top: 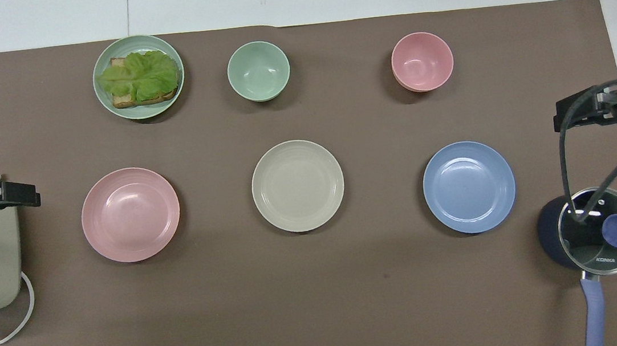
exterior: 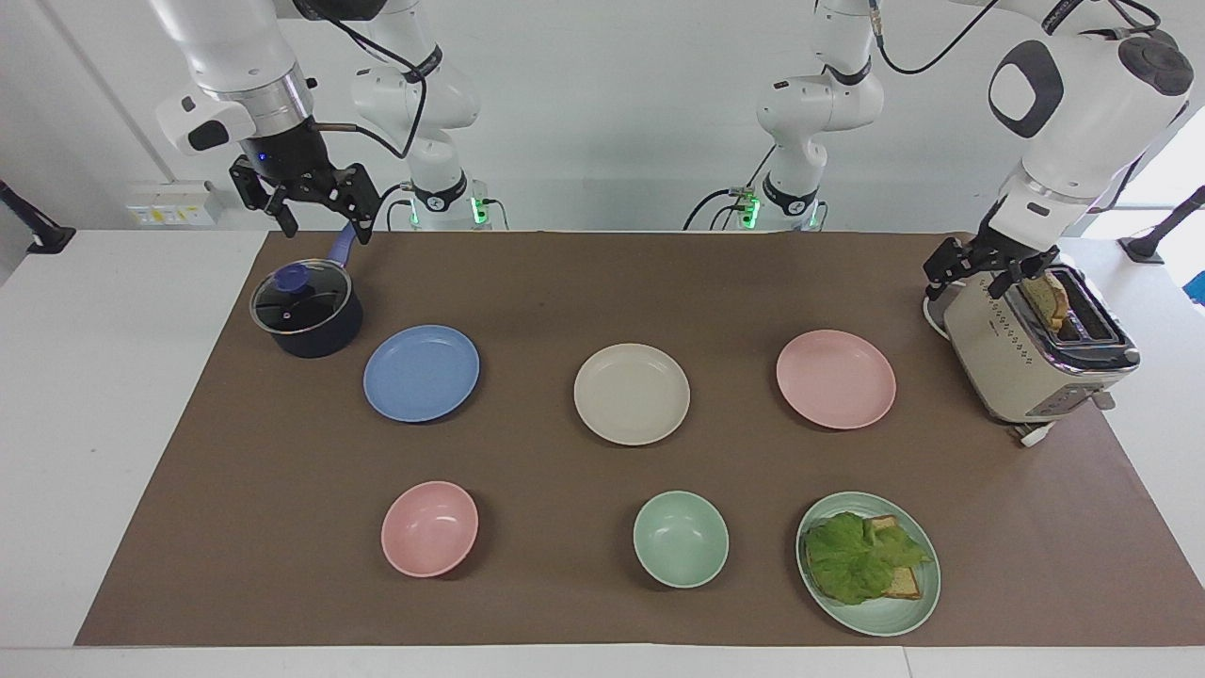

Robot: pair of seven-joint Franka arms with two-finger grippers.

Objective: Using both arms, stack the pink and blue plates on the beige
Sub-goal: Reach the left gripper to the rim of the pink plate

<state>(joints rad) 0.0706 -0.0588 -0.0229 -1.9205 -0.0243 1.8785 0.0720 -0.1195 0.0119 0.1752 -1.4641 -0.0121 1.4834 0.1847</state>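
Three equal plates lie in a row on the brown mat. The beige plate [exterior: 632, 394] [top: 298, 185] is in the middle. The pink plate [exterior: 835, 379] [top: 130, 214] lies toward the left arm's end and the blue plate [exterior: 421, 373] [top: 469, 187] toward the right arm's end. All three are bare. My left gripper [exterior: 962, 281] [top: 18, 195] hangs open over the toaster's edge that faces the pink plate. My right gripper [exterior: 325, 226] [top: 589, 112] hangs open and empty over the mat near the pot, beside the blue plate.
A cream toaster [exterior: 1036, 348] with a bread slice stands at the left arm's end. A dark lidded pot [exterior: 306, 311] stands at the right arm's end. Farther from the robots are a pink bowl [exterior: 429, 527], a green bowl [exterior: 680, 539] and a green plate [exterior: 885, 621] holding lettuce on toast.
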